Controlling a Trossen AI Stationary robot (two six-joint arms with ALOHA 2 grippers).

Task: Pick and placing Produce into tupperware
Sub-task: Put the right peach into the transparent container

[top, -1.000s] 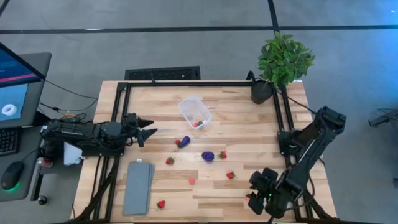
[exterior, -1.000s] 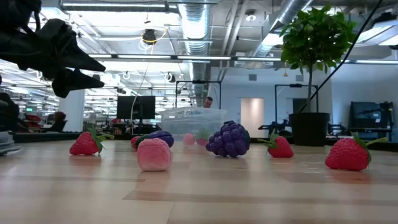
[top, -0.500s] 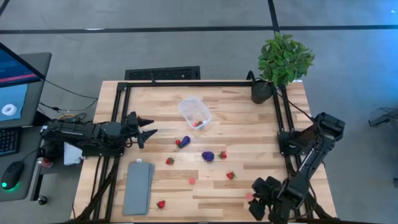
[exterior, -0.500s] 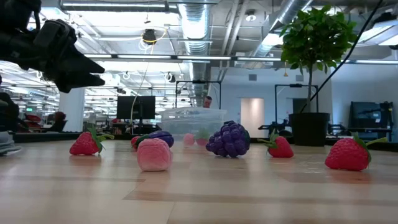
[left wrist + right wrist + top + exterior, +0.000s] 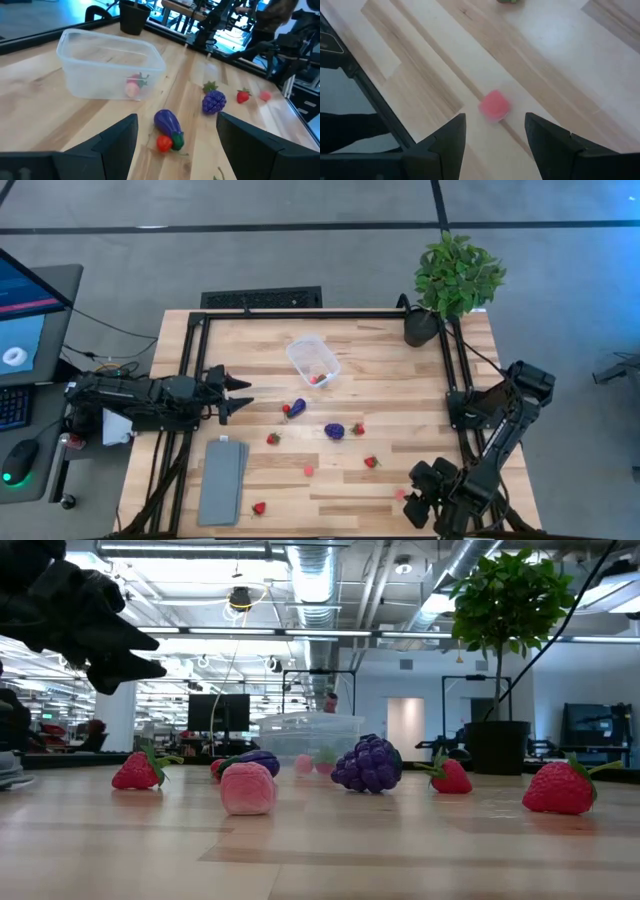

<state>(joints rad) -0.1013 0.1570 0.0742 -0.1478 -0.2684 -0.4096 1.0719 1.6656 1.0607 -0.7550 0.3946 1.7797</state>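
Landmark = the tupperware (image 5: 313, 360), far-centre of the table (image 5: 400, 395), already holding a strawberry and a pink piece.

Nearest the front edge, well off from the tub: right gripper (image 5: 421, 498) hangs low over a pink piece (image 5: 494, 105). Fingers apart, nothing between them, piece lies on the wood just ahead of the tips. Reads as a lineup for a top-down pick, not yet closed. Compared with a second ago the right arm has barely moved, and the pink piece still shows beside the gripper.

Midway toward the tub: loose strawberries (image 5: 371, 462), grape cluster (image 5: 334, 431), then the eggplant (image 5: 168, 123) with a small red piece touching it, just short of the tub.

Left of the tub, at the table's left rail: left gripper (image 5: 233, 395), fingers wide apart, empty, held above the table and pointed at the eggplant and tub. Probably parked clear so the right arm can work. It has barely shifted, only a slight change in wrist pose.

Most produce is not yet in the tub, so the task is at an early stage.
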